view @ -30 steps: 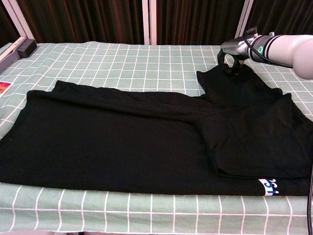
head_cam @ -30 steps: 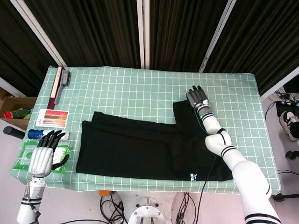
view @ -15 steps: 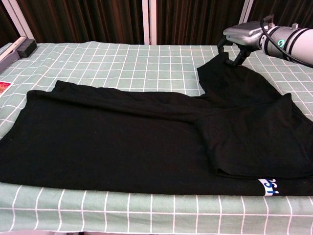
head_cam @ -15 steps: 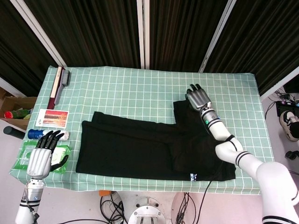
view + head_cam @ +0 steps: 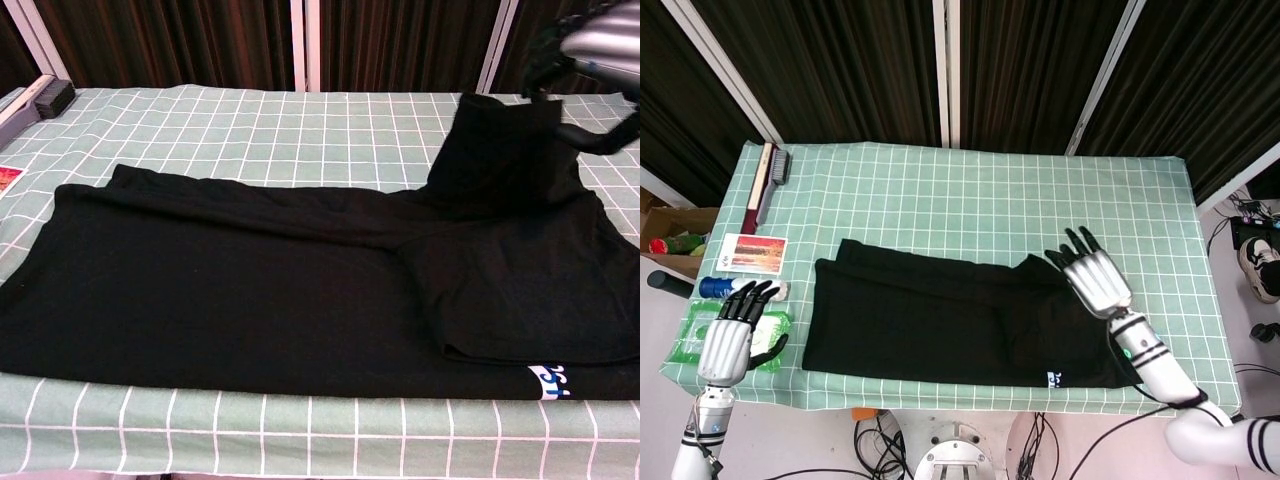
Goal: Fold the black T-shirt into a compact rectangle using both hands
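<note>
You have the right hand [image 5: 1096, 281] pinching the shirt's [image 5: 930, 320] far right flap and lifting it off the table [image 5: 960, 190] to fold it inward, while your left hand [image 5: 732, 335] hangs spread, holding nothing, beyond the shirt's left edge.

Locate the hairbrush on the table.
In the head view, the hairbrush lies at the table's far left corner, just beyond the postcard.

Bright, even overhead light; soft shadows (moving hand blurred)
</note>
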Controlling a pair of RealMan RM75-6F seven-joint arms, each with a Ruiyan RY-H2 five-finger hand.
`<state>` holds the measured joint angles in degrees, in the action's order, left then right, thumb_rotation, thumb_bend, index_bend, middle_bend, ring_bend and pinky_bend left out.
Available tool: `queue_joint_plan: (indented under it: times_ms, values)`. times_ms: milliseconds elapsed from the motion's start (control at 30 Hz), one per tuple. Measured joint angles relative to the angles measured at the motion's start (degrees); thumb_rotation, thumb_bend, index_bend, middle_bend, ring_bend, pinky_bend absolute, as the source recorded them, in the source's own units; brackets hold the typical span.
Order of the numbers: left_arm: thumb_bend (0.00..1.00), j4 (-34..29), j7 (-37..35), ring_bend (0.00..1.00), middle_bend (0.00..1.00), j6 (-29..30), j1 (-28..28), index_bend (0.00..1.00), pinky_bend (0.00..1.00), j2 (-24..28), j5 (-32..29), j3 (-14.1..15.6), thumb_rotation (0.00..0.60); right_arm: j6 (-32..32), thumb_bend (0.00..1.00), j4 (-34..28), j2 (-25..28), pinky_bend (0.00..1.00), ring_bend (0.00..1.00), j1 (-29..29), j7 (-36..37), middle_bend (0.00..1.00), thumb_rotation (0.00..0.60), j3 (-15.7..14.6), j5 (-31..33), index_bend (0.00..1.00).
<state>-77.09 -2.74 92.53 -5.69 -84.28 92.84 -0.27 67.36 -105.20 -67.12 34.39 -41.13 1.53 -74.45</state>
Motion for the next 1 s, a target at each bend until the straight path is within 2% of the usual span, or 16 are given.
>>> queue_joint_plan:
  times_ms: [100,233,367,467,533,700,833,900,1000]
  values:
    - [0.22,0.0,0.0,0.09,0.12,-0.3,-0.1,0.17,0.18,-0.2,0.2,0.1,0.600,1.7,0.44,-1.6,0.8,0.15,0.07,-2.8,-3.2,0.29,0.600,-3.3,-1.7,0.59]
    - [0.22,-0.1,0.4,0.09,0.12,-0.5,-0.3,0.17,0.18,-0.5,0.5,0.1,0.600,0.9,0.41,0.2,-2.7,0.13,0.06,-3.6,-4.8,0.26,0.600,-4.8,-2.8,0.52]
    - [0.22,-0.2,0.5,0.09,0.12,-0.6,-0.3,0.17,0.18,-0.4,0.6,0.1,0.600,-0.7,0.29,3.5,-7.5,0.09,0.02,-4.3,-5.7,0.18,0.600,-6.6,-4.5,0.30]
    - [0.22,-0.2,0.4,0.09,0.12,-0.7,-0.3,0.17,0.18,-0.4,0.5,0.1,0.600,-0.9,0.20,4.5,-8.7,0.07,0.00,-5.3,-4.4,0.13,0.600,-8.0,-6.7,0.06]
    - [0.22,-0.1,0.3,0.09,0.12,-0.7,-0.3,0.17,0.18,-0.4,0.4,0.0,0.600,-0.2,0.18,4.4,-8.5,0.07,0.00,-6.2,-3.0,0.13,0.600,-8.7,-8.3,0.01]
    - [0.23,-0.1,0.2,0.09,0.12,-0.3,-0.3,0.17,0.18,-0.4,0.8,-0.1,0.600,5.0,0.18,3.1,-6.0,0.07,0.00,-9.1,1.3,0.14,0.600,-9.5,-12.5,0.01]
    - [0.23,0.1,0.0,0.09,0.12,-0.3,-0.3,0.17,0.18,-0.7,0.7,-0.2,0.600,8.3,0.19,2.5,-3.6,0.07,0.00,-11.0,6.1,0.18,0.600,-9.0,-13.3,0.13]
    - [0.23,0.2,-0.2,0.09,0.12,-0.5,-0.4,0.17,0.18,-0.9,0.7,-0.1,0.600,8.3,0.25,2.9,-2.8,0.08,0.00,-11.4,8.7,0.18,0.600,-7.9,-11.9,0.19]
    - [0.23,0.3,0.1,0.09,0.12,-0.5,-0.5,0.17,0.18,-1.1,1.0,-0.1,0.600,6.0,0.43,4.2,-2.5,0.08,0.00,-10.8,11.3,0.19,0.600,-6.0,-8.2,0.25]
